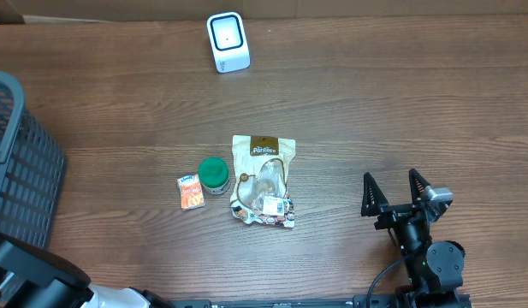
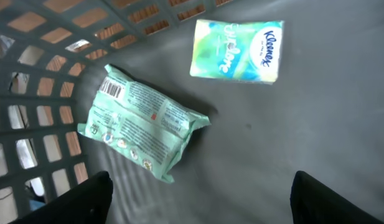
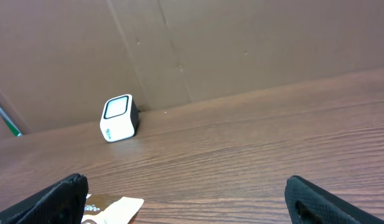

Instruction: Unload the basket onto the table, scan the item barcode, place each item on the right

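Left gripper [image 2: 204, 202]: jaws spread wide with nothing between them, hanging over the inside of the basket [image 2: 36, 81]; a green wrapped pack [image 2: 142, 121] and a Kleenex pack [image 2: 236, 50] lie on its floor, apart from each other.
Right gripper [image 1: 389, 184]: wide open too, empty, sitting over the table [image 1: 418, 103] off to the side of the items.
Likely next item: one of the packs in the basket; snack pouch [image 1: 264, 181] is flat mid-table, just beside a green-lidded tub [image 1: 214, 174] and a small orange packet [image 1: 191, 192].
Handling guess: pouch looks light, crinkly and floppy, probably slippery film; it'd sag if held by one corner.
Where to grab: pinch the top sealed edge, pretty sure that's the stiffest bit.
Barcode: maybe on that white sticker [image 1: 275, 205] near the bottom edge, too small to tell tbh.
Scanner [image 1: 228, 41]: far edge of the table, well apart from the pouch.
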